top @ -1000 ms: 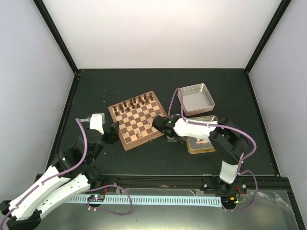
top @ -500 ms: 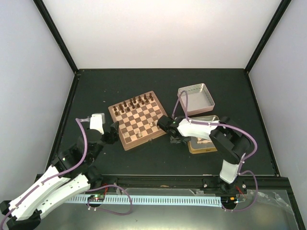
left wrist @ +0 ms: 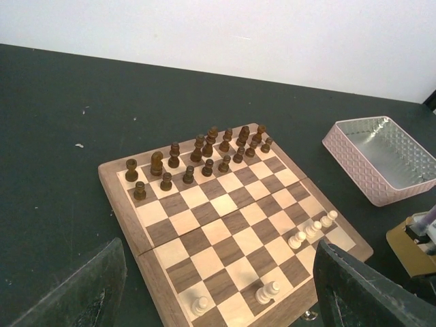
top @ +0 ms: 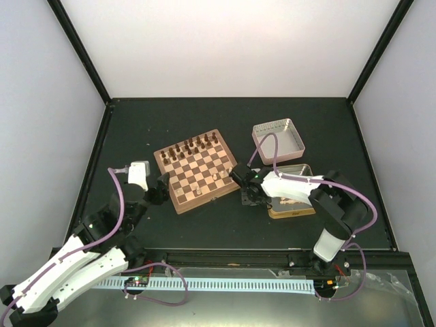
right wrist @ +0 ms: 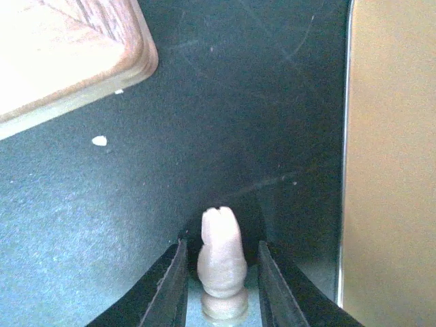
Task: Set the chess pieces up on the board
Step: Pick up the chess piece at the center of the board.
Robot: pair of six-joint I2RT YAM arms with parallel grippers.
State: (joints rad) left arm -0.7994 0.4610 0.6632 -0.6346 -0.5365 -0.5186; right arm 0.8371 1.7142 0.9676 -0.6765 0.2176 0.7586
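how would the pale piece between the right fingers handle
The pale piece looks like solid wood: likely stiff and light. Its smooth rounded body may slip in the right gripper. Slim and tall, so apt to tip.

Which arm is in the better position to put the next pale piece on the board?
Right. The right gripper has a pale piece between its fingers, just off the board's corner, beside the tin. The left gripper hangs open and empty at the board's other side.
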